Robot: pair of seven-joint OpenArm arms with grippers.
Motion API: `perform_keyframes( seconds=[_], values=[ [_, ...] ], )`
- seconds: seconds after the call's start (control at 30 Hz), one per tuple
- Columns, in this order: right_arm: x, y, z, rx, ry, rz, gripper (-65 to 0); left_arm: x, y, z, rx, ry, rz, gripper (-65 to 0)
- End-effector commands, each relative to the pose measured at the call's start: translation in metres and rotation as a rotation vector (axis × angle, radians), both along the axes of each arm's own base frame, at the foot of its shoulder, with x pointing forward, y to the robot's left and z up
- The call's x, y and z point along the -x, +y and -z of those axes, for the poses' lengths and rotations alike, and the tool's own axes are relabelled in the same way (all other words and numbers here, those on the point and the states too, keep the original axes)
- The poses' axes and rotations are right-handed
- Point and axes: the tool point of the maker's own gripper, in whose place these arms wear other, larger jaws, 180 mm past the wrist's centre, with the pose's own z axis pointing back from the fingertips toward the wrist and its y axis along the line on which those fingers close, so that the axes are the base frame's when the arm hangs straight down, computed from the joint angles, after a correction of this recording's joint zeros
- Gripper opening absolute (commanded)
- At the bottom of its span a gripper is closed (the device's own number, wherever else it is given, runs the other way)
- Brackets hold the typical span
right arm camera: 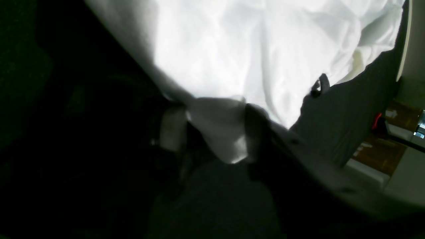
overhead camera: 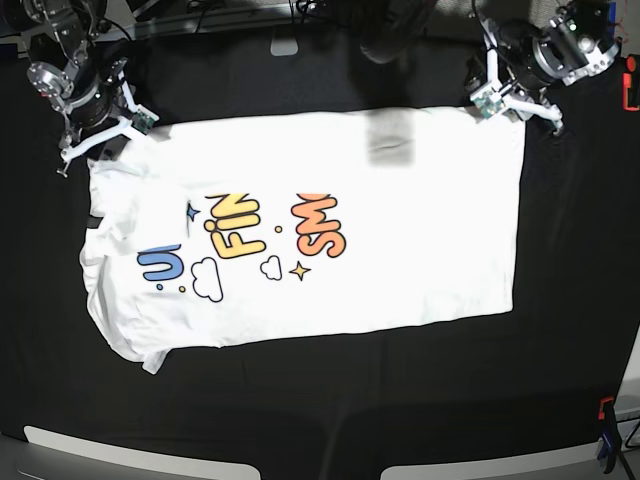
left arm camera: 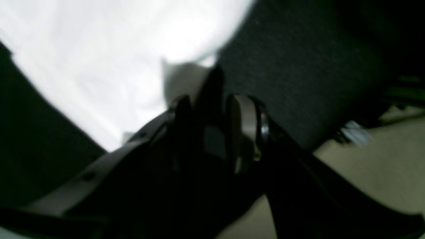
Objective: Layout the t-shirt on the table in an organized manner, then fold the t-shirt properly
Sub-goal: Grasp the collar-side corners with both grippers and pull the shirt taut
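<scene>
The t-shirt [overhead camera: 400, 260] lies spread print-up on the black table [overhead camera: 330, 400], with blue, yellow and orange letters near its middle. My right gripper [overhead camera: 108, 140] is at the shirt's far-left corner. In the right wrist view a bunch of white cloth [right arm camera: 219, 129] fills the gap between its fingers [right arm camera: 172, 129], and the right gripper [right arm camera: 215, 132] is closing on the t-shirt. At the far-right corner sits my left gripper [overhead camera: 510, 112]. The left wrist view is blurred: white cloth [left arm camera: 109, 59] lies just beyond the left gripper [left arm camera: 212, 109], and I cannot tell whether it holds any.
An orange-and-blue clamp [overhead camera: 606, 440] sits at the table's near-right edge and a red item [overhead camera: 631, 95] at the right edge. Floor shows past the table edge [left arm camera: 382, 166]. Black cloth surrounds the shirt on all sides.
</scene>
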Motion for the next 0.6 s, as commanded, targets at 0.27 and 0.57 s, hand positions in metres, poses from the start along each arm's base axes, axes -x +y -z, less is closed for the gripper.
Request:
perform_keyframes(
  seconds=[0.27,0.57],
  values=[
    [-0.006,0.000,-0.006,-0.088,-0.014,0.088,-65.0,-0.034,-0.008,-0.025,0.053,-0.148,0.021,-45.6],
    [-0.007,0.000,-0.006,-0.088,-0.016,0.088,-65.0,-0.020,0.002,-0.011,-0.008,-0.090,0.019,-45.6]
  ],
)
